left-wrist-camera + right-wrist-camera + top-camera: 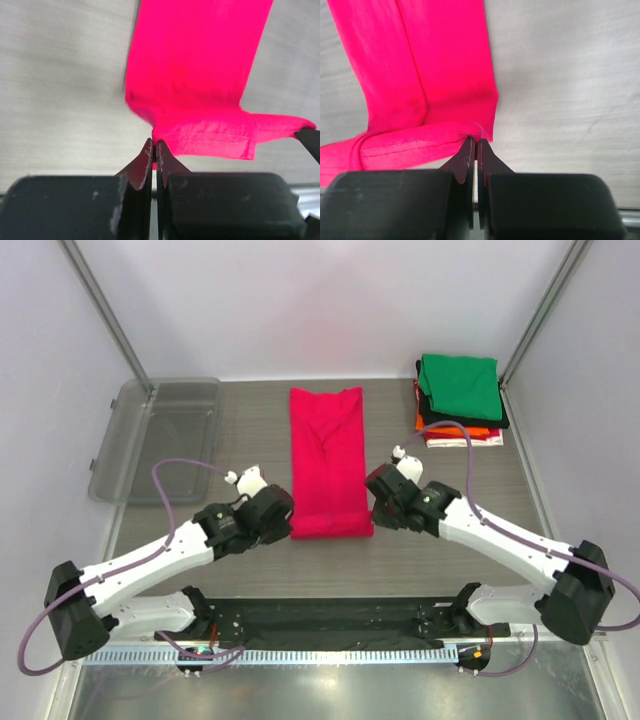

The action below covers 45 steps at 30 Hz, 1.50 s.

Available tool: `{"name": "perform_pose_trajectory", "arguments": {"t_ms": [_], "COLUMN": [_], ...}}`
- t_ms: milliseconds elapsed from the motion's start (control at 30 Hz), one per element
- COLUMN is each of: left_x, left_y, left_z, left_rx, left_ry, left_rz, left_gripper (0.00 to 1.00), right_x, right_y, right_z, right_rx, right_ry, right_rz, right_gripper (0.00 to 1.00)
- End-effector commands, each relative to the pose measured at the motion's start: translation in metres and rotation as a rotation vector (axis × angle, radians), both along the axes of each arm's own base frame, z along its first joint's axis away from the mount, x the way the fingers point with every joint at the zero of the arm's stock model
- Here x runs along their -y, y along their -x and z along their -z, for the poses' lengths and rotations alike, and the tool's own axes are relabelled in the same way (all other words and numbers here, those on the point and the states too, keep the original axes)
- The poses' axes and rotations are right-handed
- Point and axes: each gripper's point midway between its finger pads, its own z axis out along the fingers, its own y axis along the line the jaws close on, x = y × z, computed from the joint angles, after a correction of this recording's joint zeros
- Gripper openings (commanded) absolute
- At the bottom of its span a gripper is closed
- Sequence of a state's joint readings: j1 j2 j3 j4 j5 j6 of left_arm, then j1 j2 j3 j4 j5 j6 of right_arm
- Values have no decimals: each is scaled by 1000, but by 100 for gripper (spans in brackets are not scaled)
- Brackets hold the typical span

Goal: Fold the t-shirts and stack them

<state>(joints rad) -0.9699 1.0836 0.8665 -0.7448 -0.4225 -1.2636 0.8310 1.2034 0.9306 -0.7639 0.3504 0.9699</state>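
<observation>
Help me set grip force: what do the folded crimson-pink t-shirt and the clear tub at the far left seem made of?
The long folded crimson-pink cloth t-shirt looks like thin, matte knit fabric, perhaps cotton: stitched hem, soft creases. The shallow smoky-clear rectangular tub looks like rigid, smooth plastic: what lies beneath shows through it.

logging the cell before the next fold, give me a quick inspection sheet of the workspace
surface: wood-grain table
job's things: pink t-shirt folded into a long strip at centre; folded stack, green on top, far right corner
clutter: clear tub at far left edge
grippers: left gripper and right gripper each shut on a near hem corner of the pink t-shirt
cables: purple cables loop off both arms
surroundings: pale walls, metal frame posts
</observation>
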Motion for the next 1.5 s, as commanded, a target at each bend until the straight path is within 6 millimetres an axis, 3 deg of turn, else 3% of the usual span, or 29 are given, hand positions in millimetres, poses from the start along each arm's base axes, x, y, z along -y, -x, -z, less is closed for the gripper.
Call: {"name": "perform_pose_trajectory", "arguments": {"t_ms": [0,67,233,300,333,367,567,667,933,1067,1167,1467], "left_x": [-5,-2,0,0,0,0,-2,-3,-5,-5,-7,-9], "left_y": [-35,-50,-93,-111,-117,-124,-163,-181,-206,-219,-231,-247], "left_z": [-21,-18,-18,-14,-13,-4,0,6,42,48,41,47], "left_rx": [53,46,26,10,7,-13,-35,-49,-128,-142,-126,-132], "left_ry": [-38,-62,-48,-62,-60,-75,-78,-80,-99,-89,-83,-100], "left_rz": [18,36,23,24,24,26,29,27,38,41,34,41], "left_gripper": [0,0,0,0,0,0,0,0,0,0,0,1], "right_x": [8,9,10,11,10,8,4,3,6,7,5,1], "right_y": [-36,-58,-99,-119,-125,-134,-171,-185,-216,-237,-248,-256], "right_z": [-13,-23,-18,-25,-16,-22,-2,9,35,32,30,36], "right_rx": [34,53,30,48,23,38,-6,-24,-57,-37,-26,-35], "right_ry": [82,84,104,98,108,106,118,120,134,121,114,103], "right_rz": [-41,-38,-40,-36,-42,-50,-66,-70,-74,-70,-75,-87], "right_gripper": [1,1,1,1,1,1,1,1,1,1,1,1]}}
